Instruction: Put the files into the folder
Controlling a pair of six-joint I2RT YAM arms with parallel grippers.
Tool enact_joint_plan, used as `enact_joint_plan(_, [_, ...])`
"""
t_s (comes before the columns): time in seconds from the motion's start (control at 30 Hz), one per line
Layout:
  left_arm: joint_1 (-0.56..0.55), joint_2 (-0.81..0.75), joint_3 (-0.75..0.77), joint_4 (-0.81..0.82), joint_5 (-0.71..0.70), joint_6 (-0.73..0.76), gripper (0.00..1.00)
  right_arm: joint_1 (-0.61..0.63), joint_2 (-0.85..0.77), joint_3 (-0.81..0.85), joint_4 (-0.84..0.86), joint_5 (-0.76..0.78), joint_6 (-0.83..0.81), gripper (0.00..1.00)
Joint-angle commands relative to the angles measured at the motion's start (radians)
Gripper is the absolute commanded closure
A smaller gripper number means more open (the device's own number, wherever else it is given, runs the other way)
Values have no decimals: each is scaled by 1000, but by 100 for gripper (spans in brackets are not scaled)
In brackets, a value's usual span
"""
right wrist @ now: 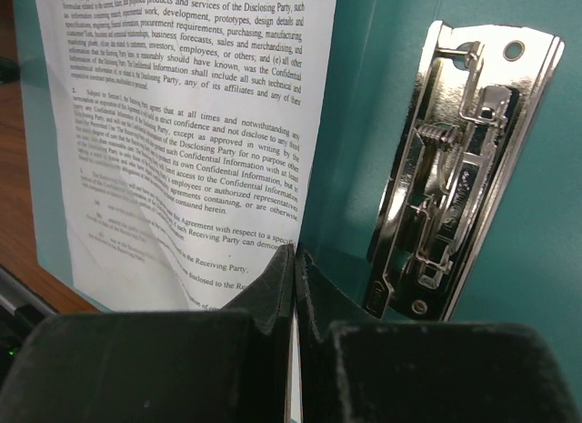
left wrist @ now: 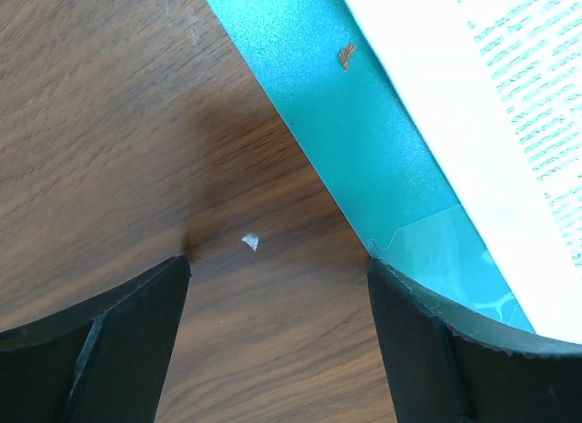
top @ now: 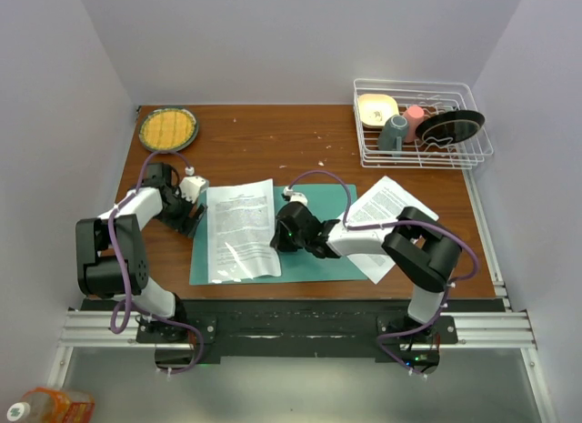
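Where the files lie: one printed sheet [top: 238, 227] rests on the left half of the open folder [top: 309, 268], slightly askew and overhanging its far edge. More sheets [top: 382, 205] lie on the tabletop [top: 264, 141] to the right, partly under the right arm.
Folder: teal, flat and open near the front of the tabletop. A metal clip [right wrist: 464, 168] is fixed inside it, just beside the sheet's right edge.
Right claw [right wrist: 293, 259]: fingers pressed together on the right edge of the printed sheet. A thin white line of paper shows between them.
Left claw [left wrist: 279, 264]: fingers apart, gripping nothing, low at the folder's left edge. One finger is over bare wood, the other over the corner of the clear sleeve [left wrist: 446, 246].
Step in hand, as a judgement: squaring this sheet inside the folder.
How to do it well: move the paper low and slowly, because the right wrist view shows its near part looking wavy. Steer the pinched edge clear of the clip. Pressing the folder down with the left claw would likely stop it sliding along with the sheet.
Risk: thin paper may crease, or slip out of the pinch.
Left to do: the sheets on the right are not yet in the folder.
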Motion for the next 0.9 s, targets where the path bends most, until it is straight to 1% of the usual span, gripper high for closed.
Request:
enact_joint_plan(0.0, [-13, 37, -53, 12, -9, 6, 15, 0, 19, 61, 36, -12, 34, 100])
enact_joint_plan(0.2, [-15, 28, -59, 16, -9, 6, 15, -32, 25, 93, 5, 17, 10, 100])
enact_joint_plan(0.33, [-13, 20, -59, 15, -6, 4, 15, -44, 43, 143, -29, 35, -51, 100])
enact_joint_plan(0.43, [-15, 14, -59, 13, -7, 4, 15, -44, 54, 150, -39, 58, -68, 100])
enact_joint_plan(0.6, [-15, 17, -56, 13, -6, 2, 15, -44, 63, 142, -52, 69, -72, 100])
enact_joint_plan(0.73, [-13, 17, -58, 15, -10, 5, 15, -41, 25, 107, -65, 87, -61, 100])
enact_joint_plan(0.87, [-13, 17, -49, 12, -13, -1, 15, -24, -19, 87, -120, 77, -35, 100])
